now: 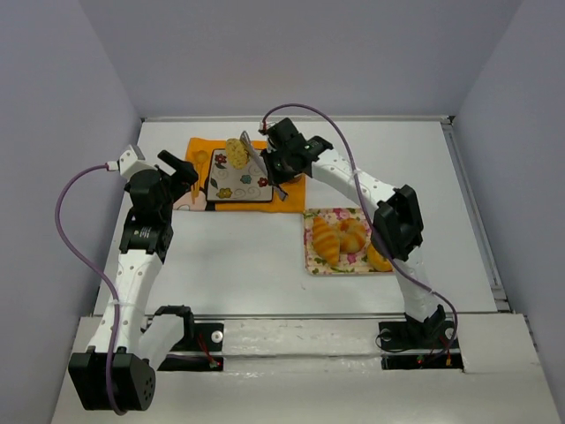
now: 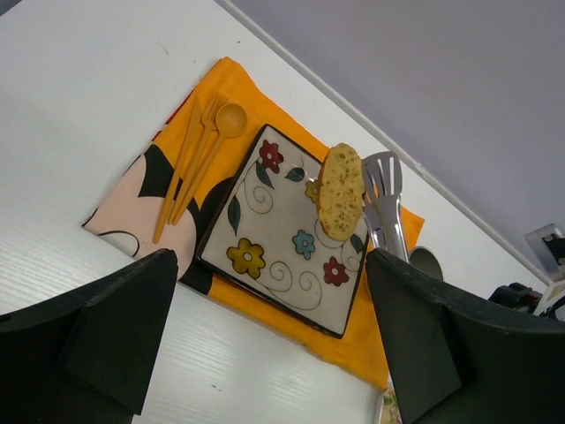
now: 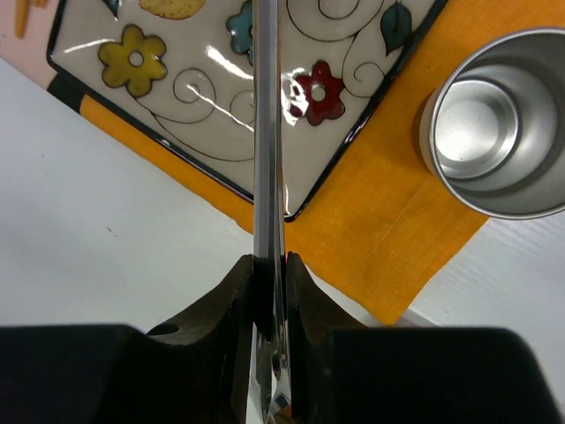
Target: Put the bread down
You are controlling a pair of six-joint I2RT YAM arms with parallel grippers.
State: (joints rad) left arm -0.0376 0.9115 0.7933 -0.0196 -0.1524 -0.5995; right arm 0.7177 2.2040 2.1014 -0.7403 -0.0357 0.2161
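Right end effector clamps tongs, bread beside their tip.

From high behind the near edge we look down over the whole table. Our left wrist view faces the flowered plate obliquely from some way off. Our right wrist view sits close above that same plate's corner.

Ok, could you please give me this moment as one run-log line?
right gripper: shut on metal tongs | bread: at floral plate far edge, beside tongs' tip, grip unclear | left gripper: open, empty
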